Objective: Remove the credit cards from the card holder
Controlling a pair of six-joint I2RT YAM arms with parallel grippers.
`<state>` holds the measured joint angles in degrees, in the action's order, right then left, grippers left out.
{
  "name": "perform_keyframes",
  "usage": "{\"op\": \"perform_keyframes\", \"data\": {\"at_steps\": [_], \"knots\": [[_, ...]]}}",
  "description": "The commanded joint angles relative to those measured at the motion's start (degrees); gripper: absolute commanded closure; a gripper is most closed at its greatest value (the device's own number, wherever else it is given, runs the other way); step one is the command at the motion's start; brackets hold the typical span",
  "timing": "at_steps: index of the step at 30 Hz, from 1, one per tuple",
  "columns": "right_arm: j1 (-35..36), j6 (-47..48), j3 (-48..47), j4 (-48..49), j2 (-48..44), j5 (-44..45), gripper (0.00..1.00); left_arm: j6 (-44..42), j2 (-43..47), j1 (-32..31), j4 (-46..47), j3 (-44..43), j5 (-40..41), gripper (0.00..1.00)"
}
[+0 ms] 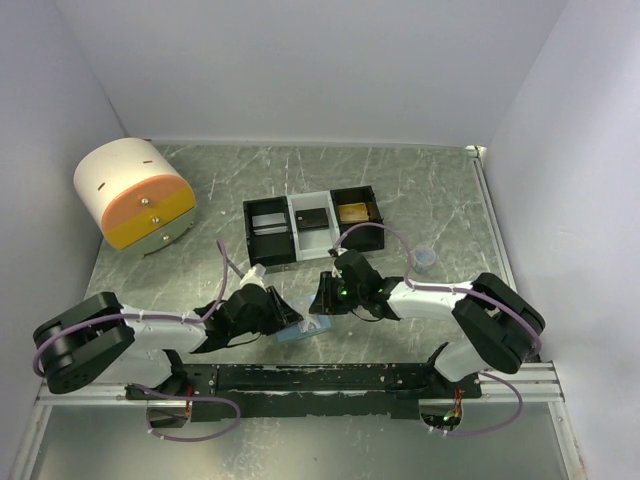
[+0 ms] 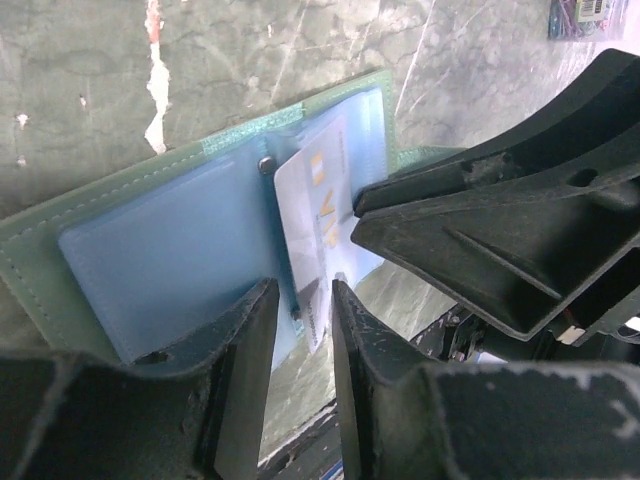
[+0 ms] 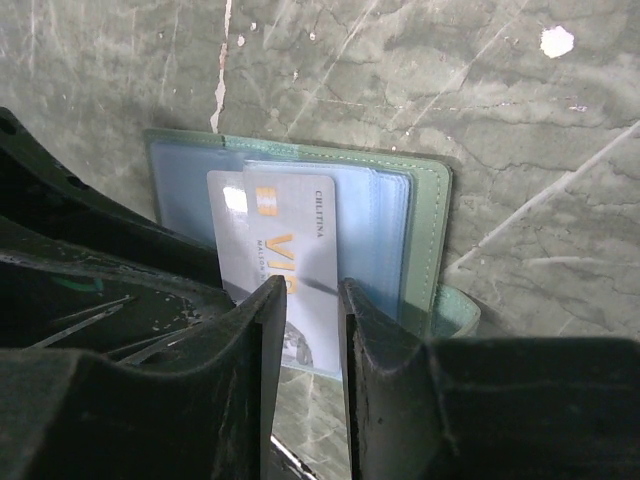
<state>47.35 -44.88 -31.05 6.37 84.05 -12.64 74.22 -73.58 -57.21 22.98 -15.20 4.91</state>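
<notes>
1. Nearest the arm bases, the card holder (image 1: 298, 332) lies open and flat on the surface (image 1: 420, 190), pale blue inside facing up, between the two grippers. One credit card (image 3: 290, 230), silver with gold lettering, has one long side poking out of its sleeve toward the middle fold. The rest of it sits in the sleeve on the right arm's side.
2. The left gripper (image 2: 305, 300) is just above the holder. Its fingers are apart, straddling the middle fold beside the card's edge, and they are clamped on nothing. Its best use in this step is probably to grip the card's exposed edge.
3. The right gripper (image 3: 312, 295) is over the sleeved part of the card, fingers a little apart, with the card's face showing in the gap. From these angles I cannot tell whether the tips rest on the card or hang just above it.
4. To do the step well, the left fingers should take only the exposed edge and not the sleeve lip. The pull should be low and straight along the line of the pocket, because any twist would likely jam the card's corners or lift the holder.
5. Farther back are a black-and-white tray (image 1: 247, 232) and, well apart at the far left, a white-and-orange drum (image 1: 135, 195). Neither is involved here.
</notes>
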Motion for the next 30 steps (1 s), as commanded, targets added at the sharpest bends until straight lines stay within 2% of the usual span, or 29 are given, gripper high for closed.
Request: {"op": "perform_keyframes", "data": {"at_steps": [1, 10, 15, 19, 25, 30], "knots": [[0.2, -0.3, 2.9, -4.4, 1.5, 2.0, 0.72, 1.8, -1.8, -0.4, 7.0, 1.3, -1.5, 0.61], [0.2, -0.2, 2.4, -4.2, 2.0, 1.8, 0.72, 3.3, -2.7, -0.4, 8.5, 1.8, -0.8, 0.66], [0.2, -0.1, 2.3, -4.7, 2.2, 2.4, 0.72, 3.4, -2.2, -0.4, 7.9, 2.2, -0.4, 0.79], [0.2, -0.3, 2.1, -5.7, 1.8, 3.7, 0.72, 3.5, 0.7, -0.4, 2.9, 2.6, 1.1, 0.89], [0.2, 0.0, 1.6, -6.1, 1.9, 3.8, 0.72, 2.5, 5.9, -0.4, -5.7, 2.3, 3.3, 0.88], [0.2, 0.5, -1.5, -7.5, 0.3, 1.1, 0.72, 0.5, 5.6, -0.4, -10.3, -0.2, 3.6, 0.88]]}}
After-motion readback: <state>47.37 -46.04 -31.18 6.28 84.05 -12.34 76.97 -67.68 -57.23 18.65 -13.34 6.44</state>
